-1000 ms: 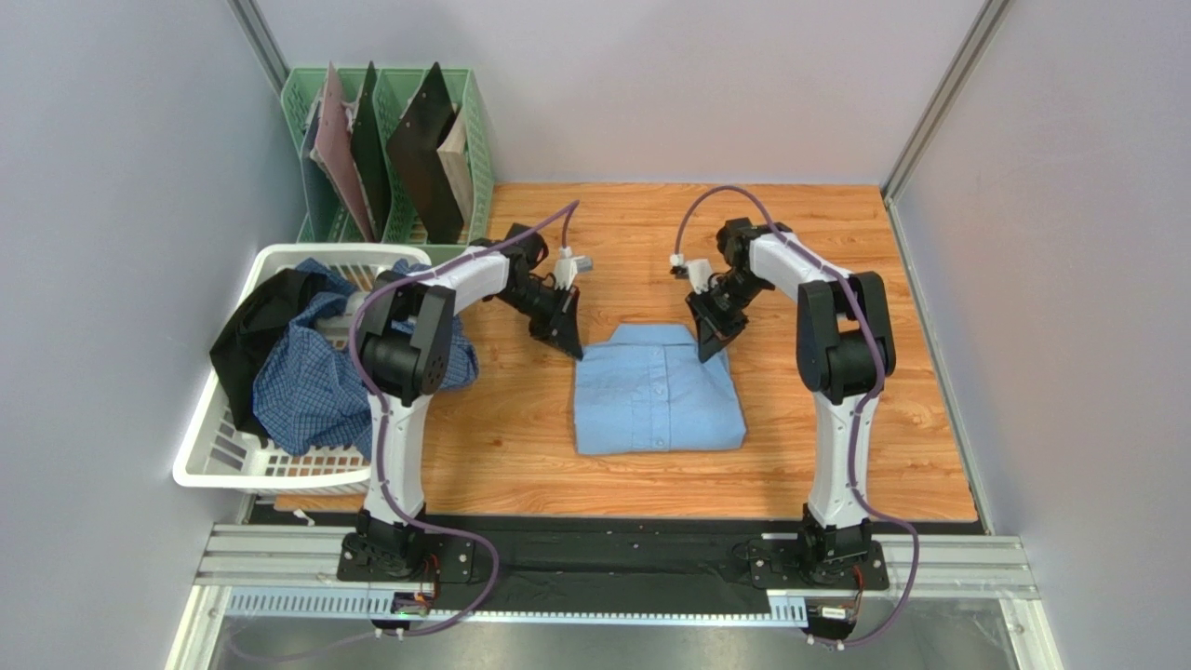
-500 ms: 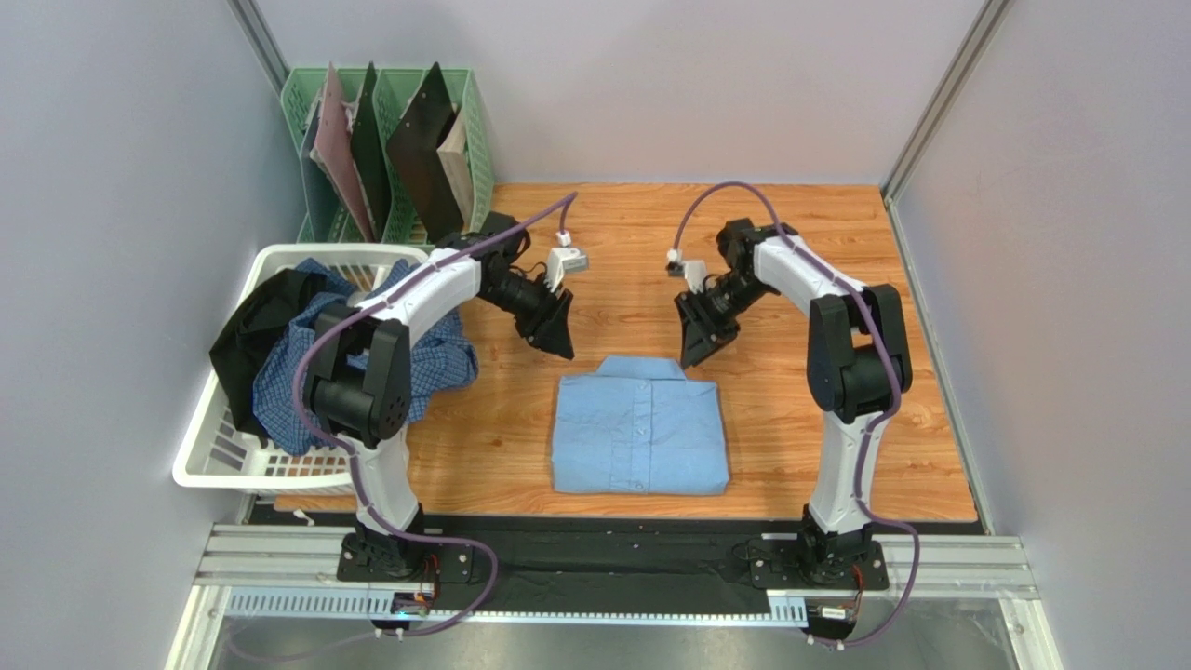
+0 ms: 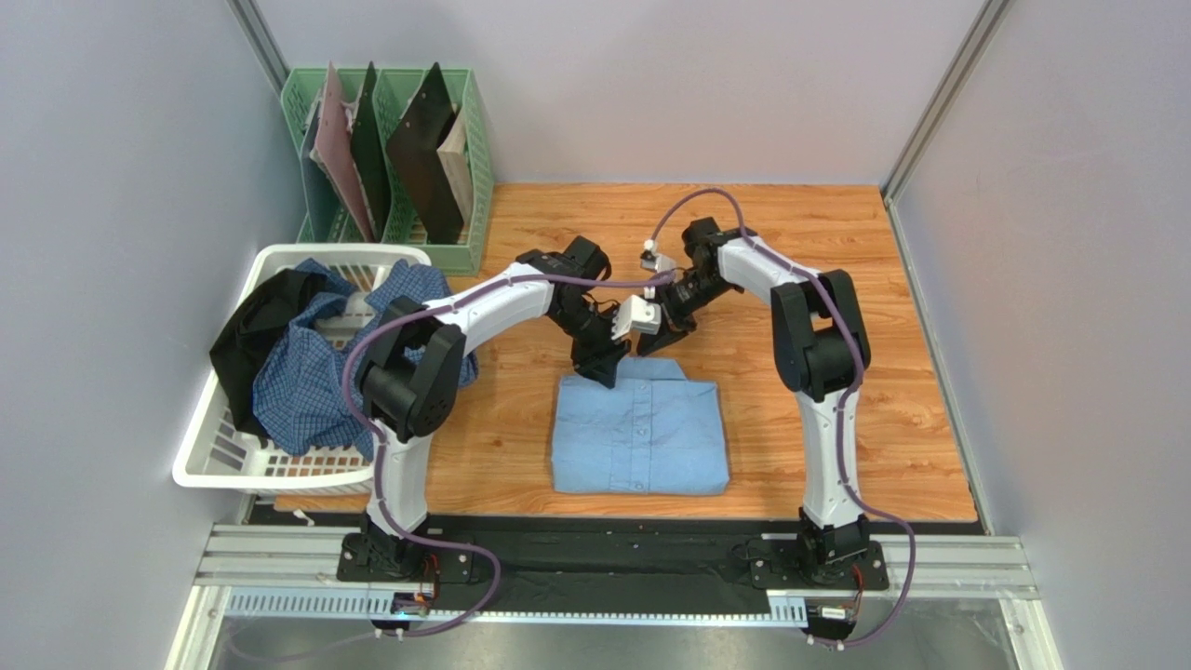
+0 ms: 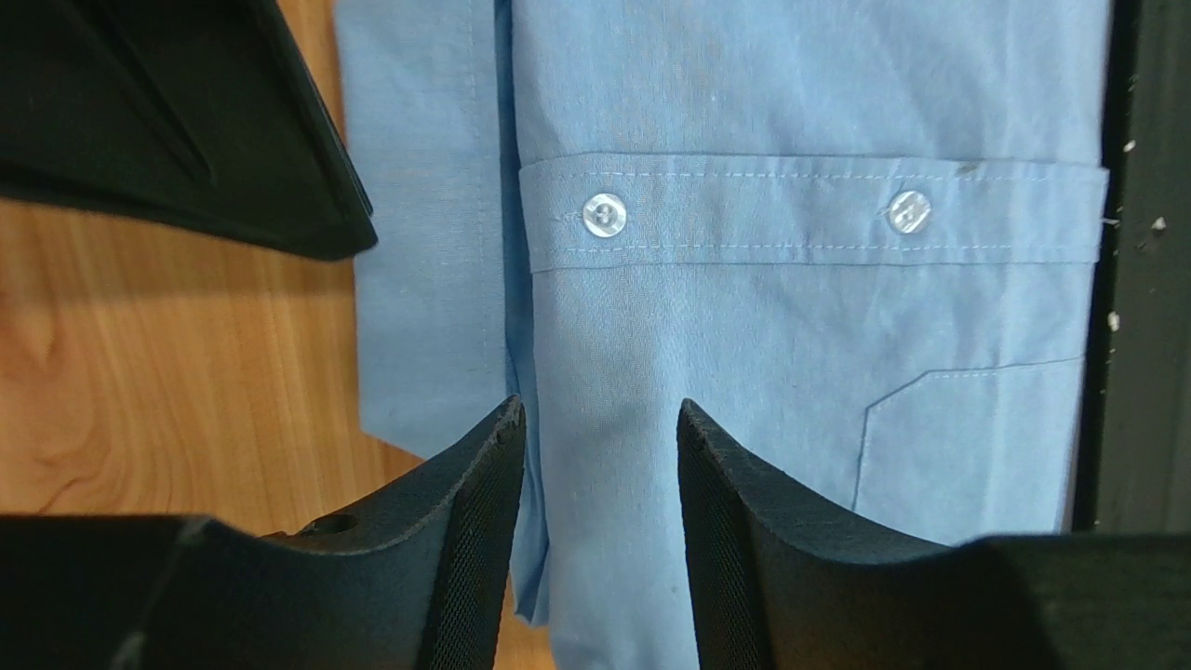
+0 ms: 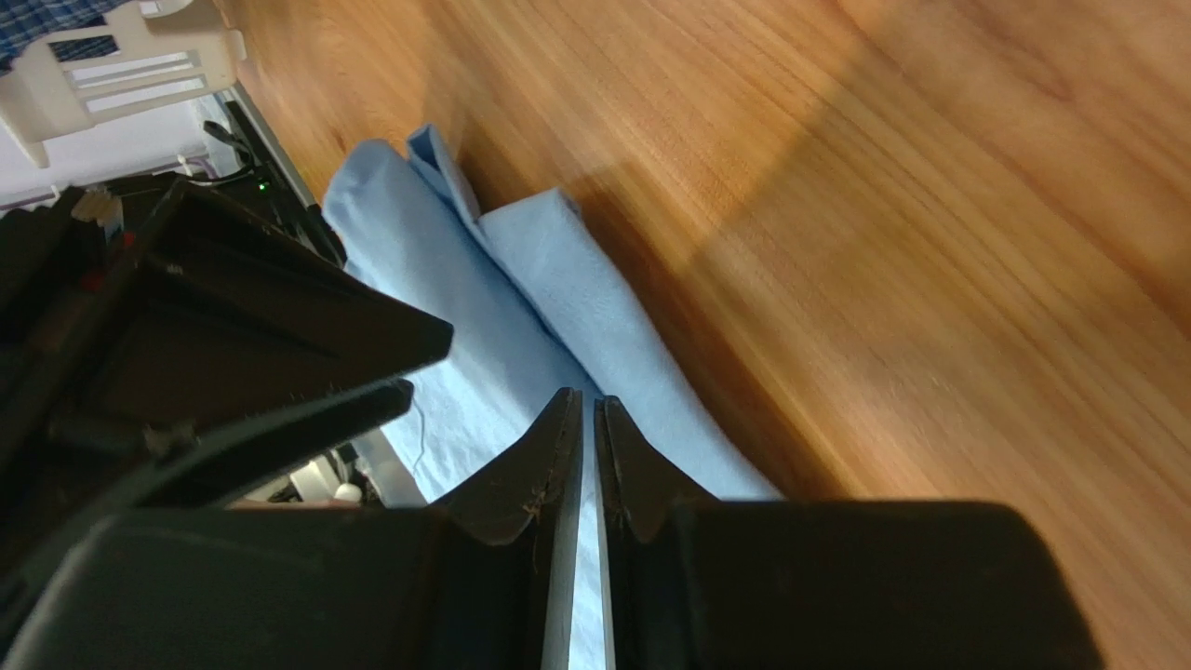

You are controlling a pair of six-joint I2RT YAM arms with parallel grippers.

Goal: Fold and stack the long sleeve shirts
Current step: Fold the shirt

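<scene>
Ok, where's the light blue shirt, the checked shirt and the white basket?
The light blue shirt (image 3: 640, 436): top view, middle of its folded front.
The checked shirt (image 3: 315, 387): top view, its bunched middle.
The white basket (image 3: 266, 478): top view, its near rim.

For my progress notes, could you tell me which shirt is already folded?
The plain light blue shirt, lying folded on the table; the blue-and-white checked shirt is bunched in the white basket.

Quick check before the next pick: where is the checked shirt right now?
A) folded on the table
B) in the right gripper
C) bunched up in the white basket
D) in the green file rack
C: the checked shirt lies crumpled in the white basket; only the plain blue shirt is on the table.
</scene>
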